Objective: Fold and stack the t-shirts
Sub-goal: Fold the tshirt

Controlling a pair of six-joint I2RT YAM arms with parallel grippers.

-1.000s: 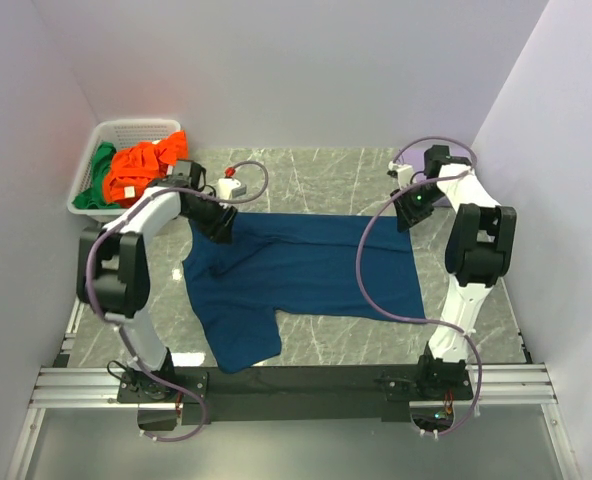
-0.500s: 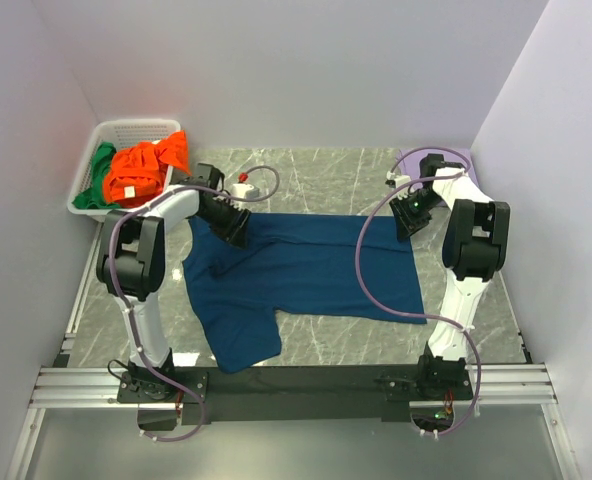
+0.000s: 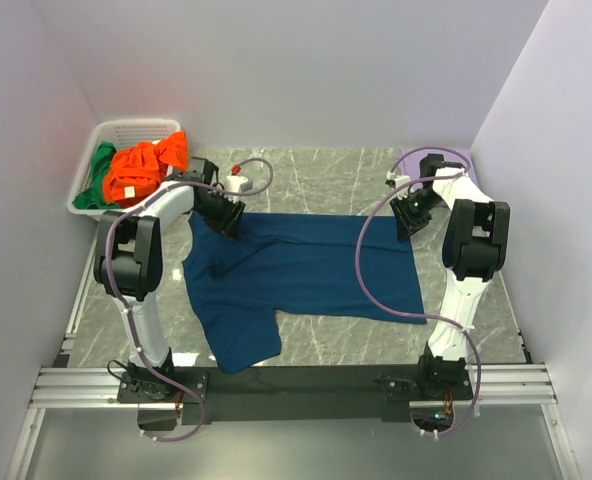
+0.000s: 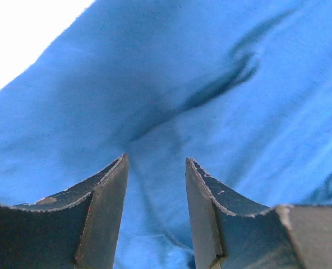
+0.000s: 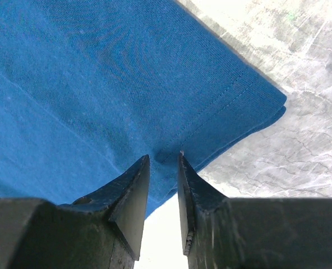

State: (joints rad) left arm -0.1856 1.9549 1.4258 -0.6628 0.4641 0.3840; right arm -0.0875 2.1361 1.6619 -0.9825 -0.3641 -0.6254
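A navy blue t-shirt [image 3: 306, 270] lies spread flat on the marble table. My left gripper [image 3: 226, 217] is down on its far left part, near the shoulder. In the left wrist view the left gripper [image 4: 155, 159] stands open, pressed onto the navy cloth [image 4: 211, 67], which shows in the gap. My right gripper [image 3: 408, 218] is at the shirt's far right corner. Seen from the wrist, the right gripper [image 5: 164, 156] has a narrow gap, and a small pucker of the hem [image 5: 227, 95] sits between its tips. An orange t-shirt [image 3: 146, 165] and a green one [image 3: 101, 170] lie bunched in the basket.
The white slotted basket [image 3: 126, 126] stands at the far left corner against the wall. A small white and red camera is mounted on the left gripper. Purple cables loop over both arms. Walls close in the table on three sides.
The left gripper moved right along the shirt's far edge, then drew back a little toward the far side. The right gripper lowered onto the corner. Both pairs of jaws have narrowed.
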